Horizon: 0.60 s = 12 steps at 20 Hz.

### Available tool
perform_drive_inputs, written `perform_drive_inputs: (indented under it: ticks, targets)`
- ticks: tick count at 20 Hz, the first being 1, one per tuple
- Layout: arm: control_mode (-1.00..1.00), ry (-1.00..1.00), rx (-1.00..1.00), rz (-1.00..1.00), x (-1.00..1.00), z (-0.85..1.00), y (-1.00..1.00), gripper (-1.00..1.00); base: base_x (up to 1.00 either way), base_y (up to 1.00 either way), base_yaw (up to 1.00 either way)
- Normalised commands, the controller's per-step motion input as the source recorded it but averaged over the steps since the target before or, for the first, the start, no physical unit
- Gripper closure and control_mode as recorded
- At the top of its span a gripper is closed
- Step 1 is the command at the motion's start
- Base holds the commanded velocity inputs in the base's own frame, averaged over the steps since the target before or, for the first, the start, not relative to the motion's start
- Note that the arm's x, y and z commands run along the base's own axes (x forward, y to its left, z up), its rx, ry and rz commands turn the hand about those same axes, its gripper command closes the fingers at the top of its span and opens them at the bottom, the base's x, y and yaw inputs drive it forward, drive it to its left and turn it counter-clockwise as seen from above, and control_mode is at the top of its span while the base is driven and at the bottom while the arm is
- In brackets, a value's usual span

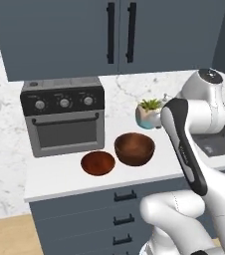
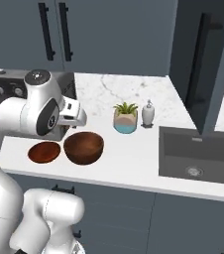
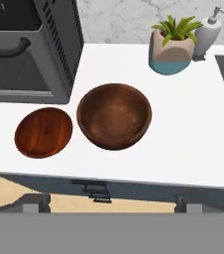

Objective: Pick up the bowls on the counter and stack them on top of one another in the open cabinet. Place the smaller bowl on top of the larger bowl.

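Judging the larger bowl [image 3: 114, 116] beside the toaster oven [image 3: 27, 47] stiff and slick, I favoured its rim; my claw's spread I couldn't tell.

The plain white counter [image 3: 193, 139] is seen carrying everything here. The larger bowl [image 3: 114, 115] is set upright near its front edge, and the smaller bowl [image 3: 43, 132] is placed just beside it, a narrow gap between their rims. A grey toaster oven [image 1: 63, 115] is stood behind them at the counter's end. A potted plant [image 3: 171, 47] and a soap dispenser [image 3: 207, 34] are parked by the wall. A dark sink [image 2: 196, 156] is set in.
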Motion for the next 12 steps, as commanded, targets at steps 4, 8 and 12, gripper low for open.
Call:
perform_drive_inputs:
  ticks: [4,8,12]
  targets:
    - [1.0,0.0,0.0,0.0,0.0,0.0,0.0,-1.0,0.44,0.46,0.0]
    - [1.0,0.0,0.0,0.0,0.0,0.0,0.0,-1.0,0.38,0.39,0.0]
    - [1.0,0.0,0.0,0.0,0.0,0.0,0.0,-1.0,0.39,0.39,0.0]
